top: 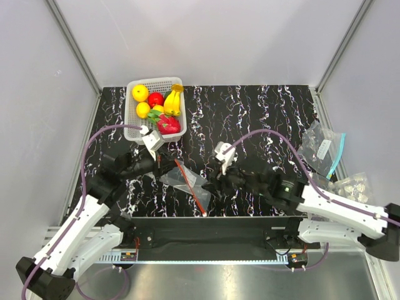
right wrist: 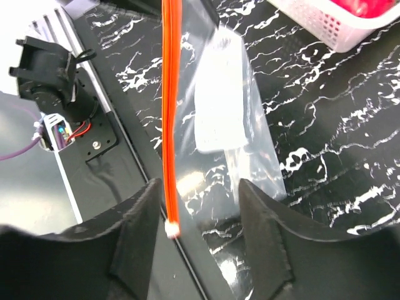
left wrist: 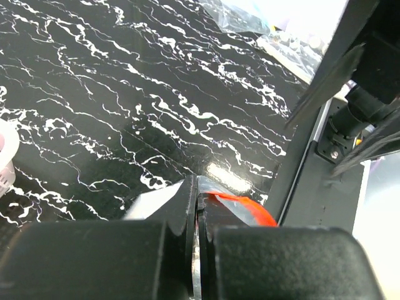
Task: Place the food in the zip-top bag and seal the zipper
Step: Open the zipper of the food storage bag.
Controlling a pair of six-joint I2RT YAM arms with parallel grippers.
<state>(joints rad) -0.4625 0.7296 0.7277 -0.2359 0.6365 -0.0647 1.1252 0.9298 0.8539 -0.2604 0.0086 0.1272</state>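
Left gripper: the left gripper (left wrist: 197, 195) is closed, its jaws pinching the far end of the zipper (right wrist: 169, 119); a bit of the red-orange strip sticks out beside the fingers in the left wrist view.
Right gripper: the right gripper (right wrist: 199, 219) has its jaws apart. They straddle the near end of the strip, and neither finger clearly touches it.
Zip-top bag: the clear zip-top bag (top: 185, 180) hangs above the black marbled table (top: 250, 112), between the two grippers near the front edge.
Zipper line: it runs straight from the left gripper toward the front edge, ending in a small white slider tab (right wrist: 172, 232) just beside one right finger.
Bag marking: a whitish patch (right wrist: 219, 112) shows on the plastic, with no readable writing on it.
Food: all of it sits in the white mesh basket (top: 156, 80) at the far left of the table, apart from the bag. It comprises a banana bunch (top: 173, 100), a dragon fruit (top: 167, 124), round yellow fruits (top: 140, 92) and a red fruit (top: 155, 99).
Other bag: a clear teal-edged bag (top: 312, 139) lies at the right edge.
Label: its white label (top: 323, 149) carries print too small to read.
Bubbled sheet: a clear bubbled sheet (top: 353, 185) lies in front of that bag, by the right arm.
Brands: no brand is legible in any view.
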